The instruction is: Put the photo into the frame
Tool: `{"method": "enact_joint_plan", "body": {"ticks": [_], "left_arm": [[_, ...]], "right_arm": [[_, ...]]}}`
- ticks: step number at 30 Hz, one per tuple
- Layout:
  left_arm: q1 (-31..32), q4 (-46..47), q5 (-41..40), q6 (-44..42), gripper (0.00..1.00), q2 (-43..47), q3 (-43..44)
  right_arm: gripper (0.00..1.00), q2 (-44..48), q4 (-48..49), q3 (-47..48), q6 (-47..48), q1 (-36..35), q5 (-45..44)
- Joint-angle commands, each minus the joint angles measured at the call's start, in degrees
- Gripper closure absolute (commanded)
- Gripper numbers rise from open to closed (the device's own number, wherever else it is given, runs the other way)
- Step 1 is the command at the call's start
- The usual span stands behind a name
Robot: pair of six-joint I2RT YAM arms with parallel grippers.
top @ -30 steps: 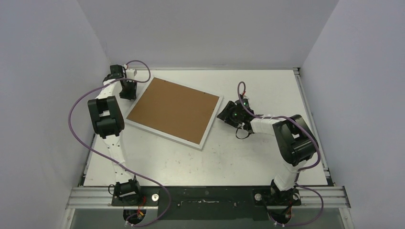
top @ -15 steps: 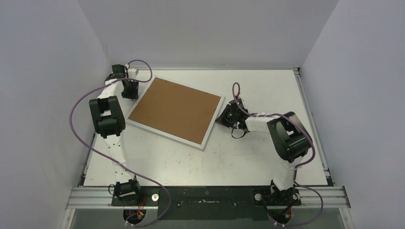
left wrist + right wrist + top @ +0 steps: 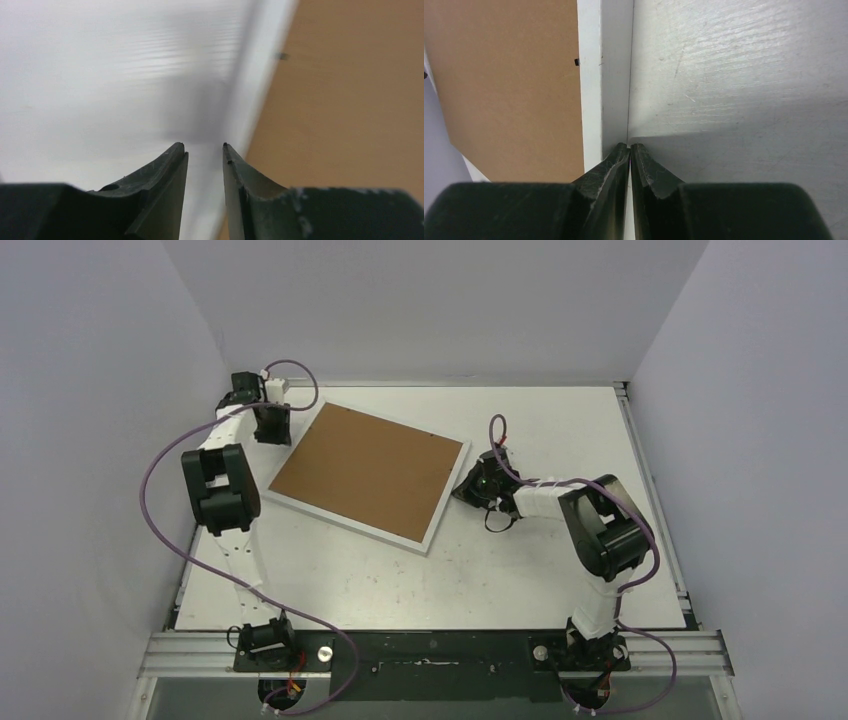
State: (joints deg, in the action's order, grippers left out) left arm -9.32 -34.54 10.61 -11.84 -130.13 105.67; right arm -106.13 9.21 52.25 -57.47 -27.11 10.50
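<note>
The frame [image 3: 366, 472] lay with its brown board [image 3: 350, 465] up, its front face hidden against the table [image 3: 520, 570]. The left wrist view was blurred and showed the frame's rim soft and cut off at the bottom edge. A small dark tab [image 3: 283, 56] on the board was too small to identify. Seen from above, the right gripper [image 3: 468, 486] had its fingertips in view at the frame's right rim.

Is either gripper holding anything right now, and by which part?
Nothing is visibly held. The right gripper is shut, its tips at the right rim of the frame with nothing between them. The left gripper stands open over the far-left rim.
</note>
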Motion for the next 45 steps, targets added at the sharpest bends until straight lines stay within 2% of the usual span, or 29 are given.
{"method": "enact_joint_plan", "body": {"ticks": [1, 5, 7, 15, 18, 22, 24, 28, 34, 37, 45], "left_arm": [[10.64, -10.25, 21.09, 7.54, 0.69, 8.63, -3.60], [12.13, -10.19, 23.58, 9.10, 0.69, 10.52, -5.09], [12.05, -9.45, 19.99, 8.43, 0.69, 11.07, -5.75], [1.46, -5.01, 5.08, 7.11, 0.69, 10.67, 4.03], [-1.08, -5.81, 3.10, 6.79, 0.69, 5.85, 10.15], [-3.14, -8.37, 0.38, 7.02, 0.79, -1.90, 17.90], [-3.04, -7.10, -2.45, 5.51, 0.85, -3.82, 18.70], [-1.77, -6.62, -6.82, 2.51, 0.89, -7.09, 19.83], [-0.58, -7.71, -8.39, 1.22, 0.90, -11.11, 20.07], [0.08, -7.33, -7.93, 0.53, 0.88, -11.01, 17.76], [4.43, -9.55, 0.90, -1.51, 0.78, -3.91, 6.61]], "right_arm": [[0.88, -5.66, -2.54, -3.26, -0.86, -3.01, 0.25], [0.88, -5.84, -2.69, -3.69, -0.67, -2.89, -0.20], [0.87, -5.49, -2.96, -4.10, -0.52, -2.54, -0.41], [0.85, -2.40, -2.95, -7.20, -0.20, -0.78, -1.85], [0.84, -1.43, -2.89, -7.51, -0.33, -0.62, -2.50], [0.84, -0.30, -2.81, -7.74, -0.64, -0.63, -3.05], [0.84, 0.08, -2.82, -8.13, -0.79, -0.51, -3.10], [0.84, 0.55, -2.46, -8.74, -1.21, -0.44, -3.09], [0.84, -0.06, -1.76, -8.67, -1.37, -0.40, -2.81], [0.85, -0.43, -1.53, -8.51, -1.38, -0.49, -2.41], [0.85, -1.94, -1.01, -7.28, -1.34, -1.15, -1.76]]}}
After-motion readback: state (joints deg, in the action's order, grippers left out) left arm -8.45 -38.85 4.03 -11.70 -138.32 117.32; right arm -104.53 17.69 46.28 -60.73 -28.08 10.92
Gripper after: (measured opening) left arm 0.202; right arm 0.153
